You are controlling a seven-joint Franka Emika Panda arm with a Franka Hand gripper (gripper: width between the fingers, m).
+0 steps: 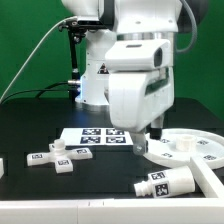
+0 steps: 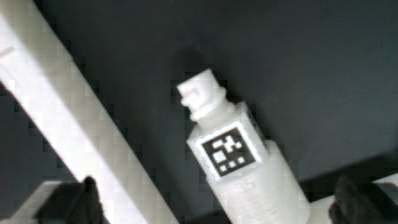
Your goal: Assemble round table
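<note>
The white cylinder leg (image 1: 166,183) lies on its side on the black table at the front, next to the rim of the large round disc (image 1: 192,150) on the exterior view's right. The small cross-shaped foot (image 1: 56,156) lies at the exterior view's left. My gripper (image 1: 153,129) hangs above the disc's near edge and the leg, and holds nothing. In the wrist view the leg (image 2: 233,150) shows its tag and runs between the dark fingertips (image 2: 365,196). My gripper (image 2: 217,206) is open and apart from the leg. A long straight white bar lies beside the leg.
The marker board (image 1: 100,136) lies flat at the table's middle, behind the parts. The robot's white base (image 1: 95,85) stands at the back. A small white part (image 1: 2,166) shows at the exterior view's far left edge.
</note>
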